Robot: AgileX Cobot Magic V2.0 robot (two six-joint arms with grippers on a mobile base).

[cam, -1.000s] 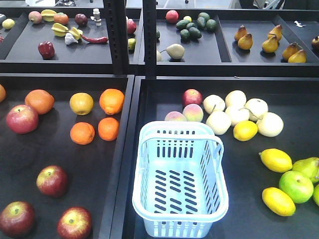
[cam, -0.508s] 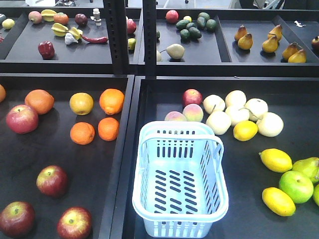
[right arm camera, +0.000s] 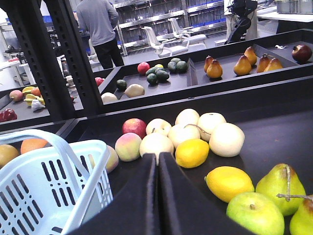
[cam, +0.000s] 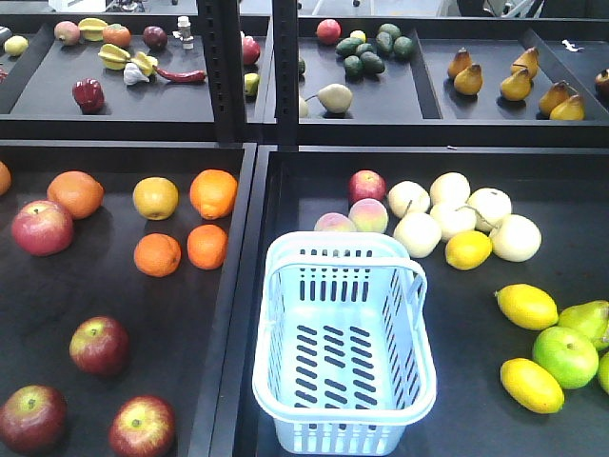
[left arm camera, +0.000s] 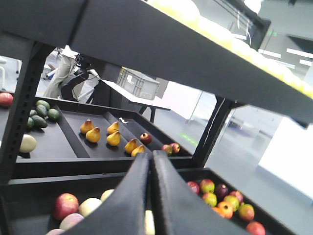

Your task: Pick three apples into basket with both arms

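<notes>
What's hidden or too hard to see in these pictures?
Front view: both arms are out of frame; the bottom edge clips the basket at its near end and the lowest apple.
Left wrist view: no basket shows; the closed jaws block the lower middle.
Right wrist view: the basket runs off the left edge.

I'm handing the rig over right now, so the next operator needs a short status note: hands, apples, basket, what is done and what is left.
Left hand: shut, holding nothing.
Right hand: shut, holding nothing, beside the basket.
Apples: four red ones lie loose in the left tray, at and.
Basket: empty, standing in the right tray.
Done: nothing yet.
Left: all three apples to pick and put in.
</notes>
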